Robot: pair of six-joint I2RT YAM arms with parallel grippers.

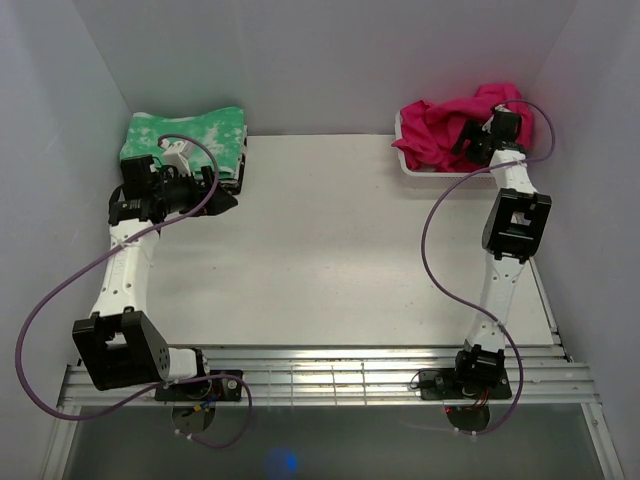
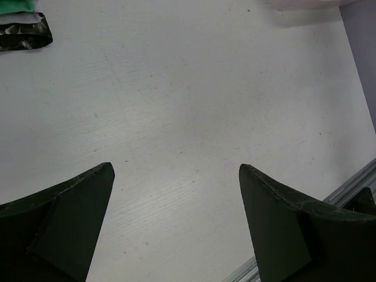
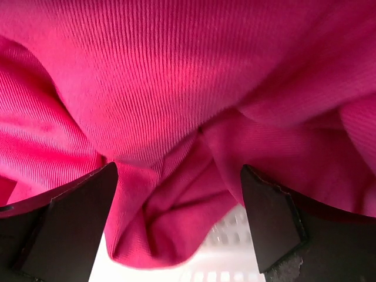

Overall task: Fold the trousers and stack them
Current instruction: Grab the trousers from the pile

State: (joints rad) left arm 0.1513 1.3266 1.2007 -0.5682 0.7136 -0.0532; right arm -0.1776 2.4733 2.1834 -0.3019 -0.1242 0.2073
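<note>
The magenta-pink trousers [image 1: 445, 120] lie crumpled in a heap in a white basket [image 1: 425, 171] at the back right of the table. My right gripper [image 1: 466, 146] reaches into the heap from the right. In the right wrist view its jaws [image 3: 179, 194] stand wide apart, with a hanging fold of the trousers [image 3: 170, 117] between them and the basket's perforated wall [image 3: 229, 258] below. My left gripper [image 1: 222, 200] hovers open at the back left with nothing in it. In the left wrist view the left gripper [image 2: 176, 176] has only bare table [image 2: 194, 106] between its fingers.
A folded green-and-white mottled cloth [image 1: 187, 135] lies at the back left, just behind my left gripper; its corner [image 2: 20, 26] shows at the top left of the left wrist view. White walls close in the table on three sides. Metal rails [image 1: 330, 375] run along the near edge.
</note>
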